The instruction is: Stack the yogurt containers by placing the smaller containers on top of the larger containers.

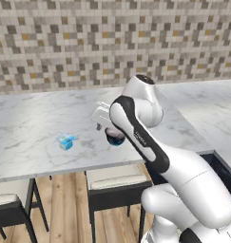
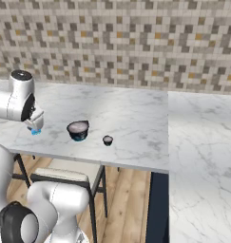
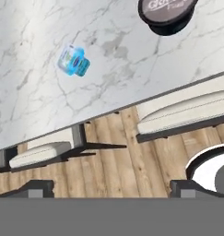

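Right base view alone shows tiny cup [image 2: 107, 140] beside tub [image 2: 78, 130]; gripper [image 3: 109, 188] jaws spread, empty.

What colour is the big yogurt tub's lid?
Pale grey-pink on the tub; clearest in right base view.

Box [image 1: 65, 141], tub [image 2: 78, 130], cup [image 2: 107, 140] apart on counter [image 2: 131, 118].

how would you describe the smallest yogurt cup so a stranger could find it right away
On the marble counter below the mosaic tile wall, look just right of the wide dark tub. The tiny dark cup stands there alone, near the front edge, far smaller than the tub.
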